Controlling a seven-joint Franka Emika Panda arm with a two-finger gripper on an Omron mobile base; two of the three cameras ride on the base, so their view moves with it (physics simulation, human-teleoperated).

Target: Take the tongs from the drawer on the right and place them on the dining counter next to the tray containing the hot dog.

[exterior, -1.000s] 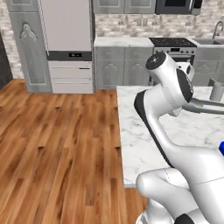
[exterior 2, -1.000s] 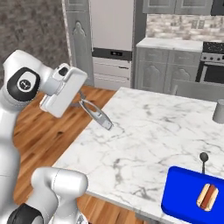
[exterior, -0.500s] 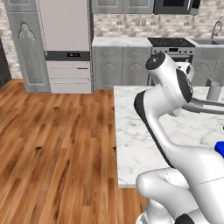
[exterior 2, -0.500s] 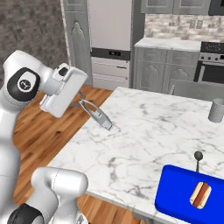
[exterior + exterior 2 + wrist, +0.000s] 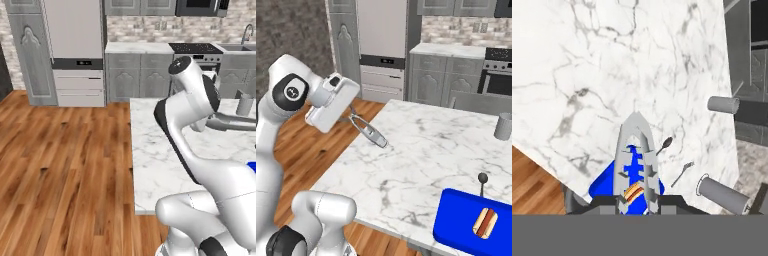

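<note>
Tongs (image 5: 368, 131) sit clamped in my gripper (image 5: 348, 116), jaws nearly closed on the handle end, left-centre of right base view, tips out over the near-left edge of the dining counter (image 5: 426, 155) w/o touching it. Hand view: tongs (image 5: 635, 150) run up from bottom centre. Tray (image 5: 458, 227) w/ hot dog (image 5: 485, 222) lower right, well apart from tongs.

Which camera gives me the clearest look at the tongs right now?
The right base view: the tongs show whole, held out over the dining counter edge by the gripper. The hand view sees them end-on and foreshortened, over the tray.
</note>
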